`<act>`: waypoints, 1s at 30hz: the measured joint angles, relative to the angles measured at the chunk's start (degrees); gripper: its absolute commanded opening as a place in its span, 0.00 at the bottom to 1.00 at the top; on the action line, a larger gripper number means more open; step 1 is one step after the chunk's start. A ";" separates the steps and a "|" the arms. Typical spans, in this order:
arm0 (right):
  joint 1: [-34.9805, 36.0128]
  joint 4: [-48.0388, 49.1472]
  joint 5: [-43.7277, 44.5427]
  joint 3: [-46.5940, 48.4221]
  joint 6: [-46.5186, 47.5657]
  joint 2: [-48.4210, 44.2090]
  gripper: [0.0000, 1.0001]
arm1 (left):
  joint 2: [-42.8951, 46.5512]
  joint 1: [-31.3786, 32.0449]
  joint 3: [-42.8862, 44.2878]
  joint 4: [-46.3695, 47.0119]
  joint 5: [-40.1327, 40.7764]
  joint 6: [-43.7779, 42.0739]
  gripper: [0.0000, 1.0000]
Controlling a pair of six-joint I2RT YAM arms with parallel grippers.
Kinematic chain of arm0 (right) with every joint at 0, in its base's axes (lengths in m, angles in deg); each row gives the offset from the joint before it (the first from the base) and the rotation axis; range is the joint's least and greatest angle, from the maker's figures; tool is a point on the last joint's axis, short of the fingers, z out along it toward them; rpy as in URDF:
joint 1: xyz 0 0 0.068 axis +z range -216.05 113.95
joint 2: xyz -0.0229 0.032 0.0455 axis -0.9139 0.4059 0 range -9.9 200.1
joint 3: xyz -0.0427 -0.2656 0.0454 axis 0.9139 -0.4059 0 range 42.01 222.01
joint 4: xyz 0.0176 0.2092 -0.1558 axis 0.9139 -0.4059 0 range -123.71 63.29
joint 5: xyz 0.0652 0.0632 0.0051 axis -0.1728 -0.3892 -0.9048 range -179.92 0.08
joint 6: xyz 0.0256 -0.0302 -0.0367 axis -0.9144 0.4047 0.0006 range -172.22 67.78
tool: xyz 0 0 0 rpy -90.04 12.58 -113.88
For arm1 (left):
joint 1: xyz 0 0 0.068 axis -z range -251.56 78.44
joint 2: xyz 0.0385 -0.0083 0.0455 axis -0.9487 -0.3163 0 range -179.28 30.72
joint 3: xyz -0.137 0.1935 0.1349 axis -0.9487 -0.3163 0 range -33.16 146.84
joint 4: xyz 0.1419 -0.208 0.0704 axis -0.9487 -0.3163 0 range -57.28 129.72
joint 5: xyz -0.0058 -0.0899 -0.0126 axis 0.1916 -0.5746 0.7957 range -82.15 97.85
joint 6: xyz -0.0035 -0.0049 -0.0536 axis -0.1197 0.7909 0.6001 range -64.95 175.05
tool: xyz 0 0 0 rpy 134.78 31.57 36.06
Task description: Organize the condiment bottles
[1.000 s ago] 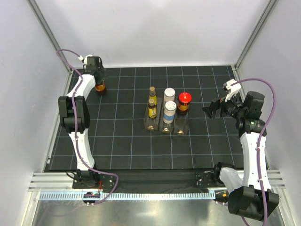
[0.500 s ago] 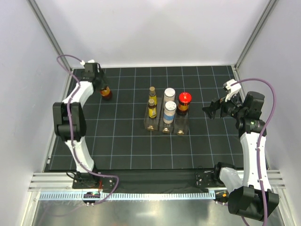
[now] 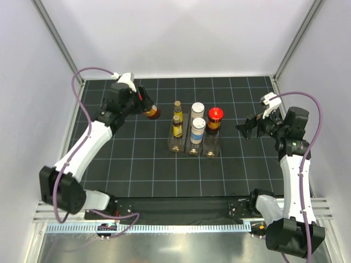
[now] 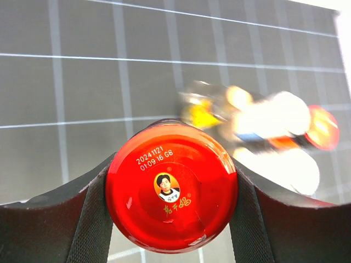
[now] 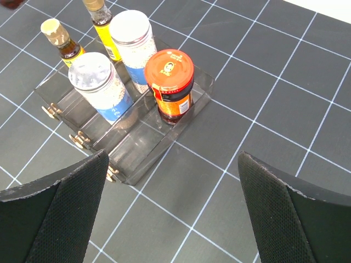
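Observation:
My left gripper (image 3: 143, 107) is shut on an amber jar with a red cap (image 3: 152, 112) and holds it above the mat, left of the rack. In the left wrist view the red cap (image 4: 171, 193) fills the gap between my fingers (image 4: 93, 219). The clear rack (image 3: 193, 141) holds two slim yellow-labelled bottles (image 3: 177, 127), two white blue-labelled bottles (image 3: 198, 130) and a second red-capped jar (image 3: 215, 119). The same jar (image 5: 170, 85) and the rack (image 5: 137, 148) show in the right wrist view. My right gripper (image 3: 247, 129) is open and empty, to the right of the rack.
A black gridded mat (image 3: 137, 170) covers the table. White walls and metal posts (image 3: 55, 44) close in the back and sides. A metal rail (image 3: 181, 211) runs along the near edge.
My left arm has swung from the far left corner toward the rack, carrying the red-capped jar to the right. The right arm has not moved.

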 measured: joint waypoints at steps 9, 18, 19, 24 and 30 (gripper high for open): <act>0.00 0.00 -0.33 -0.04 -0.04 -0.50 1.00 | 10.10 12.04 -1.99 -2.45 -1.11 0.02 0.00; 0.00 0.02 -0.28 -0.07 -0.11 -0.50 1.00 | 5.75 26.01 1.49 -5.40 -1.27 -0.24 0.00; 0.00 0.02 -0.24 -0.07 -0.13 -0.50 1.00 | 4.57 27.39 2.40 -5.38 -1.29 -0.26 0.00; 0.00 0.33 0.48 -0.15 -0.35 -0.50 1.00 | -2.16 33.99 8.46 -6.10 -0.72 -1.60 0.00; 0.00 0.92 2.91 -0.52 -1.09 -1.01 1.00 | -11.89 39.30 17.92 -6.56 -0.20 -4.55 0.00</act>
